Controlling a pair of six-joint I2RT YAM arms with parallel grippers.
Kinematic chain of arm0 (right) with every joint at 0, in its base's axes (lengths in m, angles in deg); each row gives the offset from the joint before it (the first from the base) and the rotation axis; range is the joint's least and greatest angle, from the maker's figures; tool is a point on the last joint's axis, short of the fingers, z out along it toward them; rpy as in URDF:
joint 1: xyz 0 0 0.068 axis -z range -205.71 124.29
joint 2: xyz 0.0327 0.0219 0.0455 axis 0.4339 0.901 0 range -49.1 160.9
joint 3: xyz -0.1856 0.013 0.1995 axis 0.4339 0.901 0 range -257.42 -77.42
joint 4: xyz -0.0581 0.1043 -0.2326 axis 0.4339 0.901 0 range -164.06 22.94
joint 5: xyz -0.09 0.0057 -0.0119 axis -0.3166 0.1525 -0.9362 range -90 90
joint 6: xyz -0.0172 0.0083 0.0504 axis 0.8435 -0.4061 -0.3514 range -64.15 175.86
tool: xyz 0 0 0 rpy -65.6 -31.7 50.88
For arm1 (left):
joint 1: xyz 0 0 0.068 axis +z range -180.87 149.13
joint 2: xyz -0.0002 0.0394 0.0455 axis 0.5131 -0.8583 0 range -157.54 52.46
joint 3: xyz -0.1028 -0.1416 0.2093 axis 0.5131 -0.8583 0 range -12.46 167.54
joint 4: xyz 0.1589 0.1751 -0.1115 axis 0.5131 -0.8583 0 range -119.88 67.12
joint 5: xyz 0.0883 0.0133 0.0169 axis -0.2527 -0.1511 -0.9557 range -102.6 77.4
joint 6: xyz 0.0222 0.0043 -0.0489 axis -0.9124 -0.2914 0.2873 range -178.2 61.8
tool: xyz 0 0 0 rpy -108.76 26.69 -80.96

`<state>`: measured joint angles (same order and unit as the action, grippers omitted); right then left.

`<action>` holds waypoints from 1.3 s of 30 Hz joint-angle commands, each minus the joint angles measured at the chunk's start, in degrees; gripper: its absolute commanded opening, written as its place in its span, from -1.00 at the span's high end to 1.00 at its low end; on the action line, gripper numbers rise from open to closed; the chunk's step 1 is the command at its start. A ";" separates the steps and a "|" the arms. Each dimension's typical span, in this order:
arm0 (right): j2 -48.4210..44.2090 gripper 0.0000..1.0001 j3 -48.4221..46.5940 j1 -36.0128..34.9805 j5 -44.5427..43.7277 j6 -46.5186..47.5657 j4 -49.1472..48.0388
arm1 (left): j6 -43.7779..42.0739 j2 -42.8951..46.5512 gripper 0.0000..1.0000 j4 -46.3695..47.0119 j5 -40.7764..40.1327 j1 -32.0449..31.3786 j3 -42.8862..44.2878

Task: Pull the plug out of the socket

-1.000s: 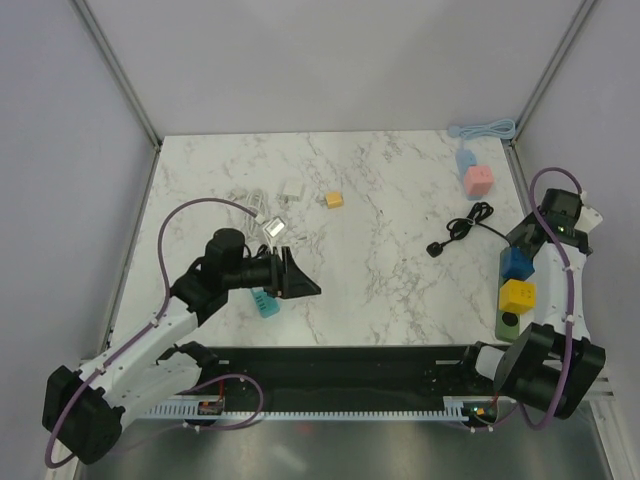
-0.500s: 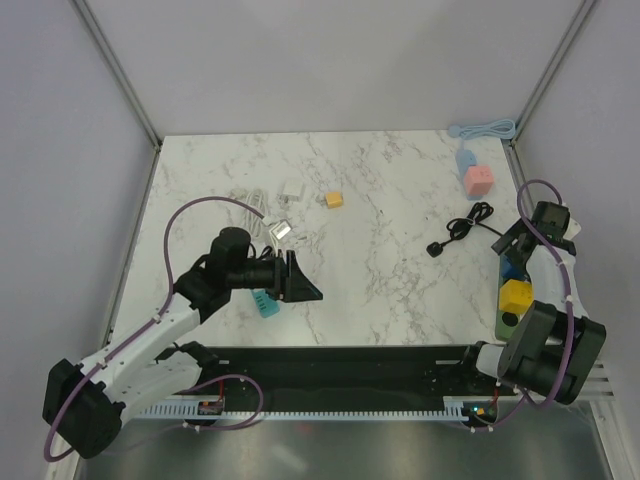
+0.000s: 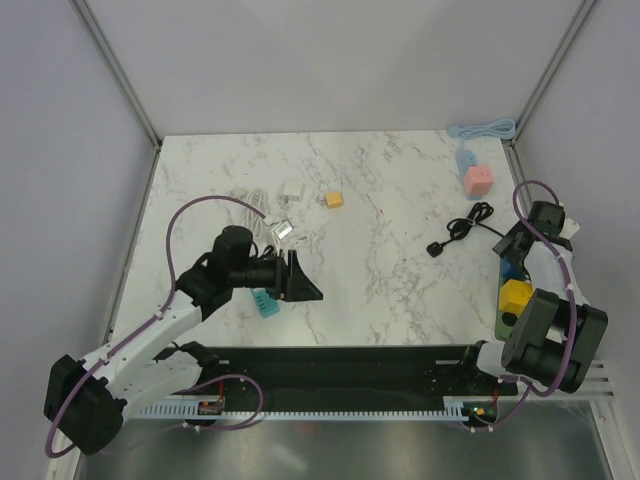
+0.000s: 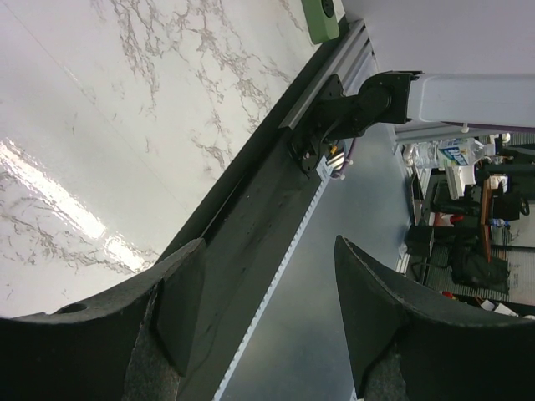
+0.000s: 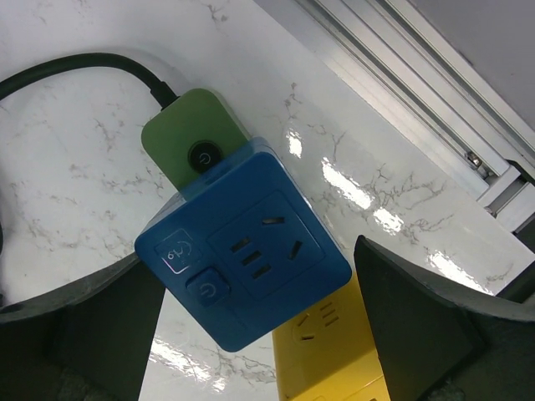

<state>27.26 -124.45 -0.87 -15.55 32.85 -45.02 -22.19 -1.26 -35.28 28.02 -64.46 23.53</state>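
Over the last second the right arm has lowered its gripper by the table's right edge. The right gripper (image 3: 521,247) has come down over the green power strip (image 5: 189,140), which lies along that edge towards the near right corner. The jaws have stayed spread as wide as they go and hold nothing. This looks like the end of the approach: the gripper is lined up for a grasp, and the pull itself has not begun.

The blue plug (image 5: 247,269) is seated on the strip just below the strip's round switch, with the yellow plug (image 5: 328,355) touching its near side. In the right wrist view the blue plug sits between the two fingers (image 5: 88,334), one on each side and both clear of it. It lies a little towards the left finger rather than dead centre. Closing on it would likely need a further descent, though the height above it is hard to judge.

The left gripper (image 3: 303,278) has barely shifted. It hovers near the left half of the table, jaws apart and empty, well away from the strip.
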 commanded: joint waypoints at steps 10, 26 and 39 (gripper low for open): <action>4.59 -0.96 -6.67 -1.90 -7.47 2.08 3.84 | -3.75 -2.01 -0.39 -0.87 1.39 -0.25 3.39; 9.25 -0.96 -10.28 -4.36 -10.82 5.86 2.69 | -5.07 -2.36 -0.38 -2.80 1.13 -0.26 4.53; 9.43 -0.81 -10.02 -6.12 -8.18 4.03 1.81 | -4.90 -1.92 -0.38 -3.15 0.43 -0.25 3.57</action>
<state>37.60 -133.95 -5.99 -23.98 38.07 -42.20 -24.90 -4.01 -37.84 28.07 -64.46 26.02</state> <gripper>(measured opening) 0.930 0.692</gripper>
